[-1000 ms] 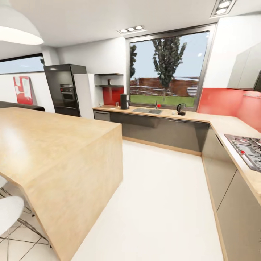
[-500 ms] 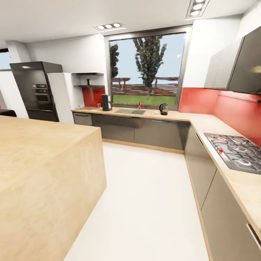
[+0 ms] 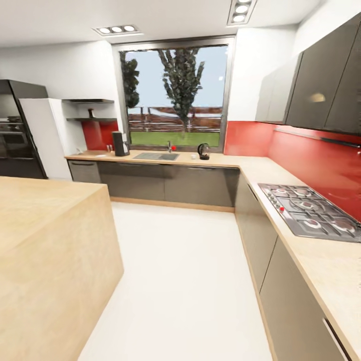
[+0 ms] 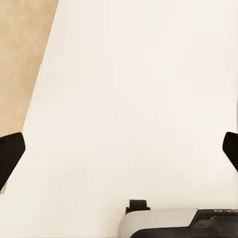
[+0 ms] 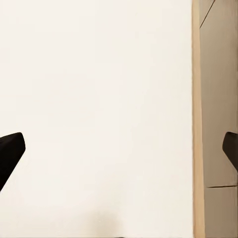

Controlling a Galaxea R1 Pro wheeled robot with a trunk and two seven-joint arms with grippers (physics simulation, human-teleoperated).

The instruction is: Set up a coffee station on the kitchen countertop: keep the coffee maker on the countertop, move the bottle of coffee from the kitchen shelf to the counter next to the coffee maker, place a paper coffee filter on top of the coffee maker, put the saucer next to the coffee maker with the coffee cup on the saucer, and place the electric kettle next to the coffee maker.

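On the far countertop (image 3: 220, 161) under the window, the black coffee maker (image 3: 119, 144) stands upright left of the sink. The dark electric kettle (image 3: 203, 151) stands on the same counter, right of the sink. A small dark bottle (image 3: 91, 114) sits on the wall shelf (image 3: 93, 119) above the counter's left end. Small items (image 3: 109, 147) beside the coffee maker are too tiny to name. My left gripper (image 4: 119, 153) hangs open over white floor beside the island's side. My right gripper (image 5: 119, 153) is open too, over floor next to the cabinet fronts. Nothing is held.
A large wooden island (image 3: 45, 235) stands at the near left. The right counter carries a gas hob (image 3: 308, 215). A black oven column (image 3: 15, 135) stands at the far left. White floor (image 3: 180, 271) runs between island and cabinets to the far counter.
The head camera has swung to the right and advanced, so the whole scene slides leftward in the picture. The hob and upper cabinets show more. No object has moved.
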